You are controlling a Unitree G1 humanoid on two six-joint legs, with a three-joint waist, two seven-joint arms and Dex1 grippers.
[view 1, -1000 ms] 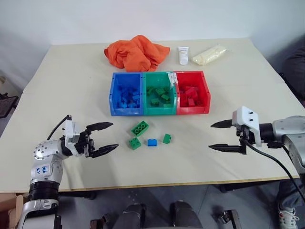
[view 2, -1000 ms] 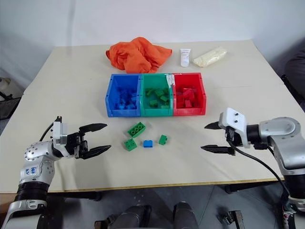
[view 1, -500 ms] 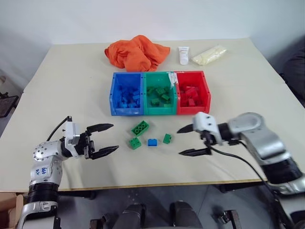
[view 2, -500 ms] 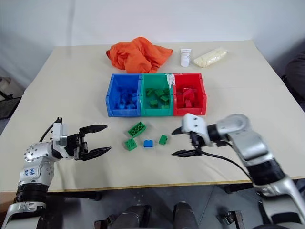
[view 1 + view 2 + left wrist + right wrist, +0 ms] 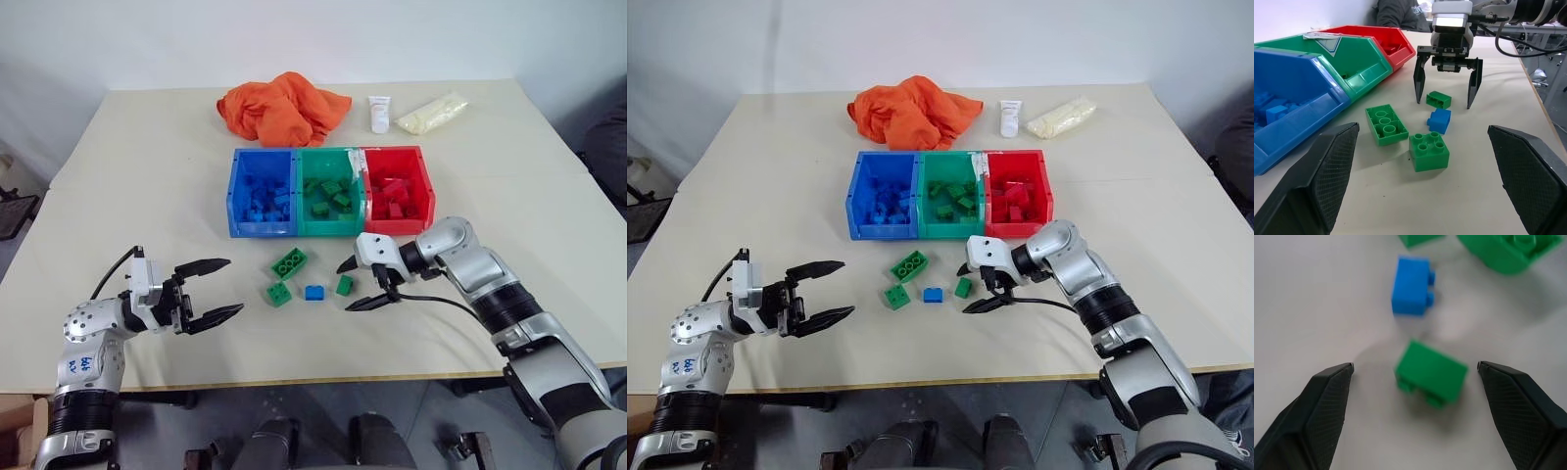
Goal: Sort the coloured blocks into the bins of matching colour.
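Green, the small brick (image 5: 344, 285) at frame centre lies between the right gripper's (image 5: 354, 284) spread fingers, untouched, just right of a blue brick (image 5: 313, 292). Pickup seems underway: lower, close, then carry to the green bin (image 5: 329, 225). At lower left, the left gripper (image 5: 217, 290) hangs wide, empty.

Beige table (image 5: 147, 186); three bins (image 5: 330, 191), loose blocks (image 5: 288, 262), orange cloth (image 5: 279, 106), white tube (image 5: 378, 113)
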